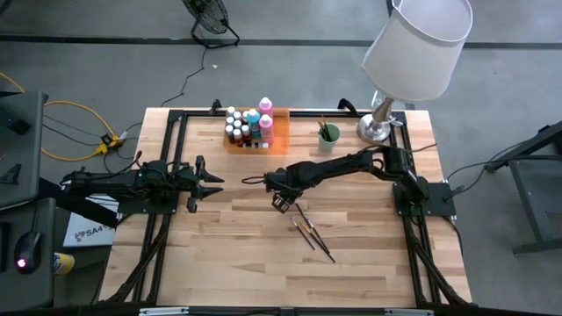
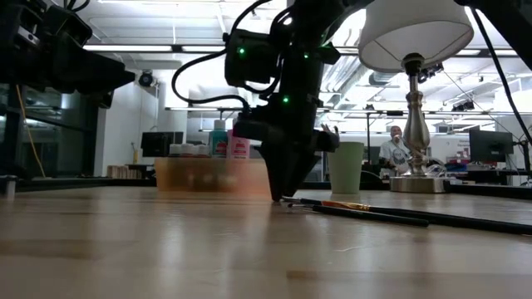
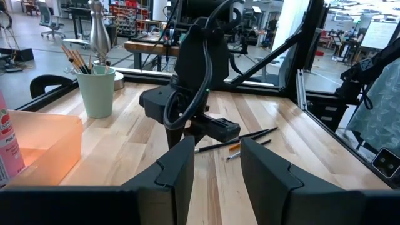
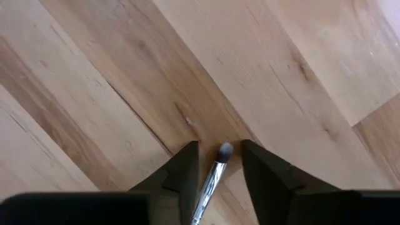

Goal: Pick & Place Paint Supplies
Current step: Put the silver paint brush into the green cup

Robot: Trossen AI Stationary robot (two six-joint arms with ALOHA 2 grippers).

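Observation:
Three thin dark paintbrushes [image 1: 312,233] lie flat on the wooden table near its middle, also seen in the low view [image 2: 366,208]. My right gripper [image 4: 219,169] points down over the far-left end of one brush. Its fingers stand on either side of the grey bristle tip [image 4: 224,150], with a small gap on each side. In the high view my right gripper [image 1: 279,202] is at the table's middle. My left gripper [image 1: 211,180] waits open at the table's left, held level above the surface. Small paint bottles [image 1: 250,123] stand in the orange tray [image 1: 279,132] at the far edge.
A pale green cup [image 1: 327,136] holding brushes stands right of the tray. A lamp with a white shade [image 1: 413,53] stands at the far right corner. A black metal frame [image 1: 176,123] runs round the table's edge. Bare wood lies toward the near edge.

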